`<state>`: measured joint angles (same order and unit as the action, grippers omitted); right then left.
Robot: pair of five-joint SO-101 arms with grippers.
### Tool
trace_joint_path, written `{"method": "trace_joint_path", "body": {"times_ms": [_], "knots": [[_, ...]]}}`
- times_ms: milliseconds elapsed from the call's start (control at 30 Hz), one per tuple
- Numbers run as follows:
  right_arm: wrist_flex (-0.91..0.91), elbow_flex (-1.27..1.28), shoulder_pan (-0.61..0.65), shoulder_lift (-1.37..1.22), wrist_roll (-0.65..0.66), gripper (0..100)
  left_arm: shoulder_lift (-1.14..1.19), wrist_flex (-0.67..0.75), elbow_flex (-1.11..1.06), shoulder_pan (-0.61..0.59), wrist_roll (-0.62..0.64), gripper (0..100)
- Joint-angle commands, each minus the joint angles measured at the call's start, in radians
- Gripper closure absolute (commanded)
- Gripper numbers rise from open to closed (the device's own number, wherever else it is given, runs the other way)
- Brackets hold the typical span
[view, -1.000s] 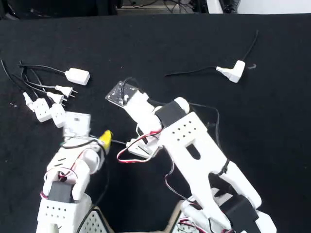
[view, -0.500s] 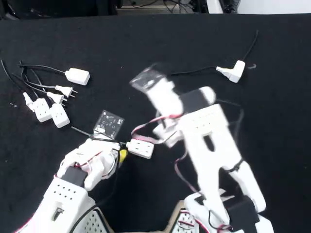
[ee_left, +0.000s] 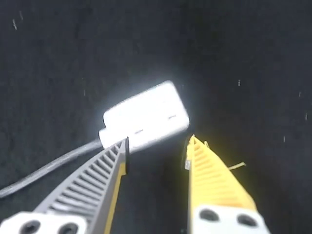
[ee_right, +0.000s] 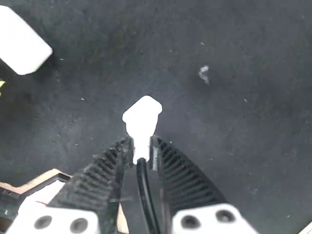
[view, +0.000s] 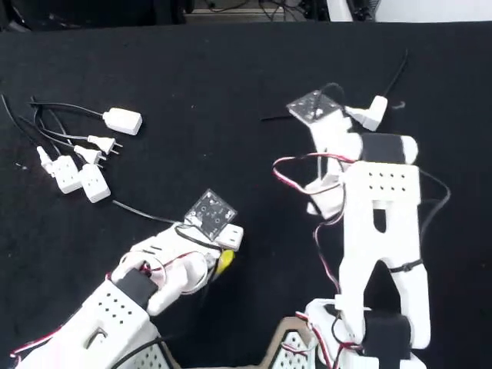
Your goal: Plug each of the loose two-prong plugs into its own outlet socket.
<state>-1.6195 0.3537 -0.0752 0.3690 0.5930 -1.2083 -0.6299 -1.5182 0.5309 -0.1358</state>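
Black tabletop (view: 231, 61): right gripper (ee_right: 140, 148) is pinching a seemingly light, rigid plug (ee_right: 142, 116) by its rear; left gripper (ee_left: 156, 146), lower left, is gaping by the socket (ee_left: 146, 116).

A black counter (view: 231, 69) fills nearly the whole scene. Beyond its far edge lie dark cables (view: 269, 9). A white panel (view: 430, 9) stands at the far right.

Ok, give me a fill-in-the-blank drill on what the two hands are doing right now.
1. The right hand is shut on a small white ___.
2. The left hand is ___, its tips at the white socket block.
3. The table surface is ___.
Missing words: plug; open; black.
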Motion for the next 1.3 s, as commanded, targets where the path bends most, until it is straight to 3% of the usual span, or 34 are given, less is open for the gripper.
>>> {"method": "trace_joint_path", "body": {"times_ms": [0,367,633,967,1267], "knots": [[-0.006,-0.05,-0.032,0.004,0.02,98.8,0.002,0.158,-0.033,0.015,0.015,79],[-0.041,-0.048,-0.018,0.117,0.025,98.8,0.005,0.198,-0.048,-0.062,-0.034,79],[-0.08,-0.031,-0.002,0.16,0.021,98.8,0.224,0.046,0.14,-0.062,-0.04,77],[-0.084,-0.03,0.003,0.165,0.025,98.8,0.557,0.247,0.255,-0.061,-0.038,78],[-0.077,0.028,0.011,0.166,0.026,98.8,0.606,0.256,0.308,-0.061,0.037,78]]}}
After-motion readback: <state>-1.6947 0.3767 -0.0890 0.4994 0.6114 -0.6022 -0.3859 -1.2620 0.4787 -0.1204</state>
